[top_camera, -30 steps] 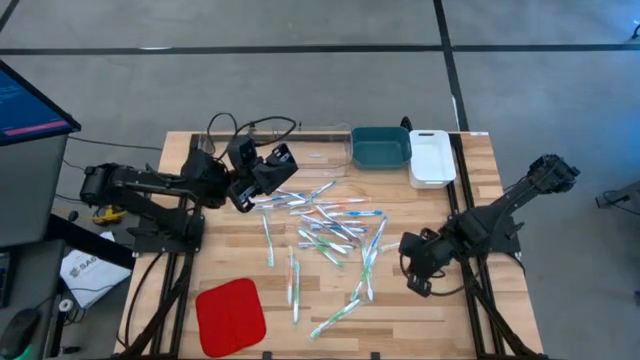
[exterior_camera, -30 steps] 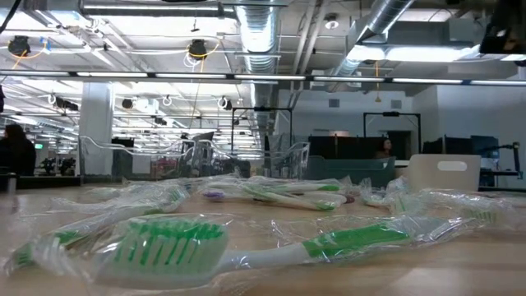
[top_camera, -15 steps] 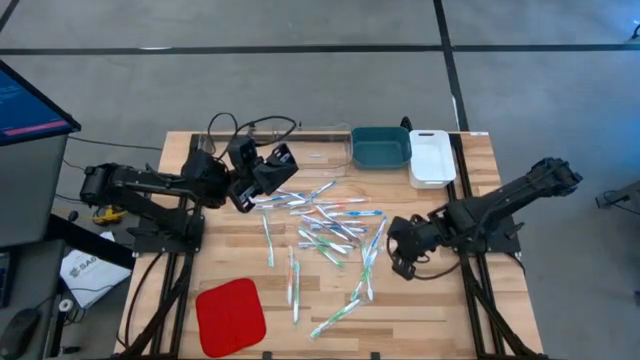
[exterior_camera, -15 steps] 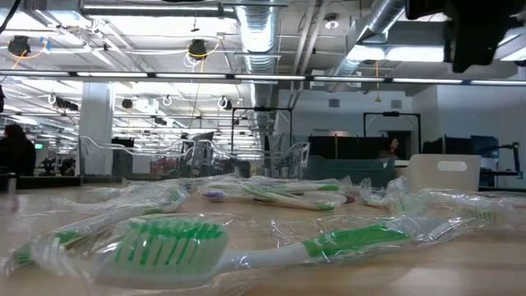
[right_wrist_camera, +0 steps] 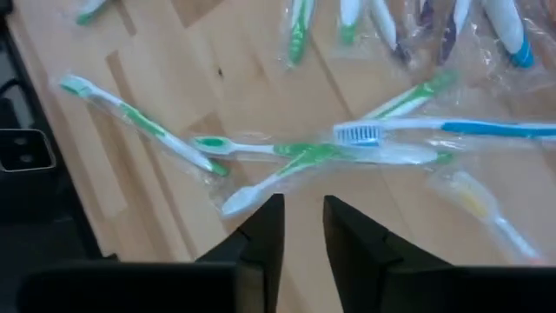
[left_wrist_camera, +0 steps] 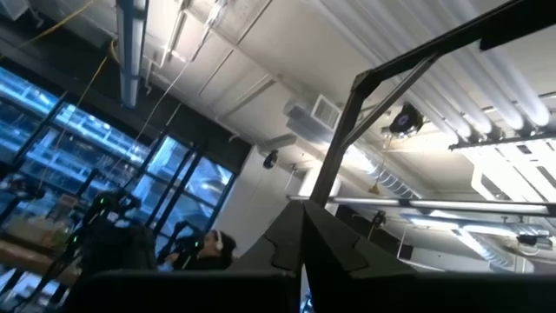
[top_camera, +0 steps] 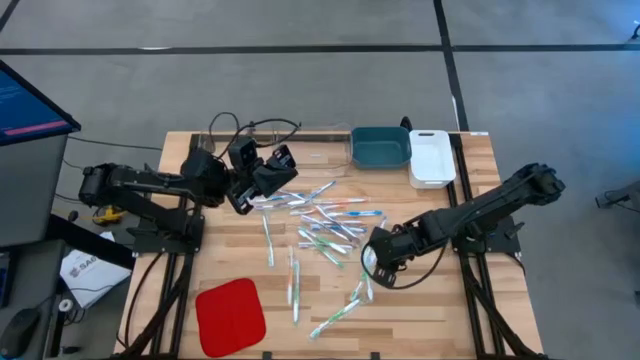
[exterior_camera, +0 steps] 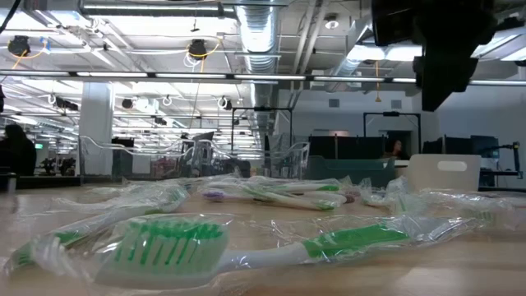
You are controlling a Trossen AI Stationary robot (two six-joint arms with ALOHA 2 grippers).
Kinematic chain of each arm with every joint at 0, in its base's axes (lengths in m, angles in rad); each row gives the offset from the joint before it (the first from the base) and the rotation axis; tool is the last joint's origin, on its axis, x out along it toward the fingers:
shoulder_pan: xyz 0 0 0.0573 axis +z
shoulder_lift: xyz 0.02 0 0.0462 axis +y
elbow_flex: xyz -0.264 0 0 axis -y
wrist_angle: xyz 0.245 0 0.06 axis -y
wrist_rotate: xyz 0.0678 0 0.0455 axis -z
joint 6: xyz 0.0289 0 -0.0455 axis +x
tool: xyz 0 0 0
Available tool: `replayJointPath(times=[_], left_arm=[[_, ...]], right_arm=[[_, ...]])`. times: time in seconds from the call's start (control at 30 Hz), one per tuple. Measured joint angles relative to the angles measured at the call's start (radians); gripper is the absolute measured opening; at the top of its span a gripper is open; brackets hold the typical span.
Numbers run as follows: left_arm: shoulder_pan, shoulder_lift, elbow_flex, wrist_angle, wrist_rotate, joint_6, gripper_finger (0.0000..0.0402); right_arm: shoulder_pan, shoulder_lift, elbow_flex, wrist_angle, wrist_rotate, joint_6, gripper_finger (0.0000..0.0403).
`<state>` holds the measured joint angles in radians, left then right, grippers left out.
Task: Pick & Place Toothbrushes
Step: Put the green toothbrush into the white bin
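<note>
Reaching step, judged: right hand [top_camera: 372, 262] hovering over the 4 o'clock edge of the toothbrushes [top_camera: 325, 228], fingers a little parted with a narrow gap, nothing between them. Left hand [top_camera: 262, 180] clenched on nothing, parked at the pile's 10 o'clock, tilted up toward the ceiling.

Toothbrushes scattered mid-counter [top_camera: 420, 310] in clear wrappers, none yet in the teal bin [top_camera: 380, 148] or white bin [top_camera: 431, 157] at 12 to 1 o'clock.

Nearest candidates in the right wrist view: a crossed cluster just ahead of the fingers [right_wrist_camera: 263, 228] — green-handled brush [right_wrist_camera: 287, 167] with long axis slanted and white head nearest the fingers, blue brush [right_wrist_camera: 452, 130] lying across it, head toward the green one.

Next, probably: widen fingers, drop onto one handle, square across its long axis, clear of the overlapping wrappers.
</note>
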<state>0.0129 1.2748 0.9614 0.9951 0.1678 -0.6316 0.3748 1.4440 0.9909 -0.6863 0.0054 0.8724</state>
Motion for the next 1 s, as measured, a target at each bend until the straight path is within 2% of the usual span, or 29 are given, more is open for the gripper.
replayJointPath(times=[0.2, 0.4, 0.5, 1.0], left_arm=[[0.023, -0.056, -0.001, -0.134, 0.023, -0.002, 0.0002], [0.022, -0.065, 0.002, -0.159, 0.019, 0.004, 0.0002], [0.022, -0.062, 0.0, -0.176, 0.024, 0.004, 0.0002], [0.022, -0.062, 0.0, -0.212, 0.024, 0.0, 0.0002]], right_arm=[[0.0, 0.039, 0.001, 0.083, -0.032, 0.051, 0.0103], [-0.01, 0.084, 0.0, 0.106, -0.035, 0.327, 0.0103], [-0.011, 0.105, 0.0, 0.114, -0.035, 0.39, 0.0103], [-0.011, 0.136, 0.0, 0.112, -0.014, 0.402, 0.0104]])
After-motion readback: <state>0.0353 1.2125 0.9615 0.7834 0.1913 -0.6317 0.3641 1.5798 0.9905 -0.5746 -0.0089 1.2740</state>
